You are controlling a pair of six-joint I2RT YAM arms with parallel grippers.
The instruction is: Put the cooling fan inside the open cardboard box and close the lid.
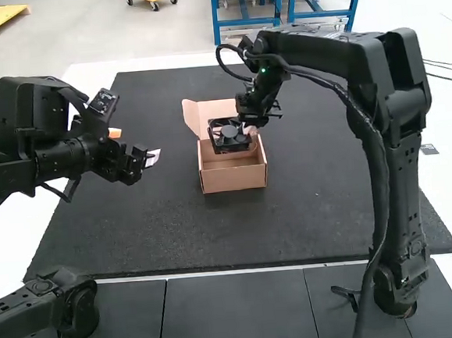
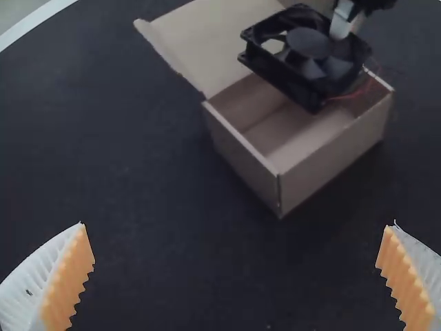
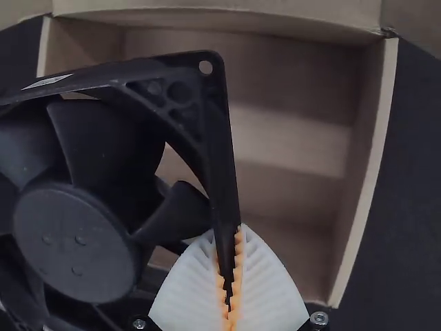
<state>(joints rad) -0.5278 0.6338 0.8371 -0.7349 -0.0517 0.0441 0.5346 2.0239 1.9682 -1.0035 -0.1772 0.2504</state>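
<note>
Two grippers were ours: the right gripper (image 3: 228, 272) pinched the cooling fan (image 1: 229, 134) by its frame, tilted over the open cardboard box (image 1: 234, 176); the left gripper (image 1: 147, 158) hovered nearby, fingers spread.

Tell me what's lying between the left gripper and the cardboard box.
Nothing but bare black mat lies between the left gripper and the box. That stretch shows in both the left wrist view and the high view.

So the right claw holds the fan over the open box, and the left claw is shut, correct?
Not quite: the left claw is open, spread wide in the left wrist view. The right claw does hold the fan over the open box.
</note>
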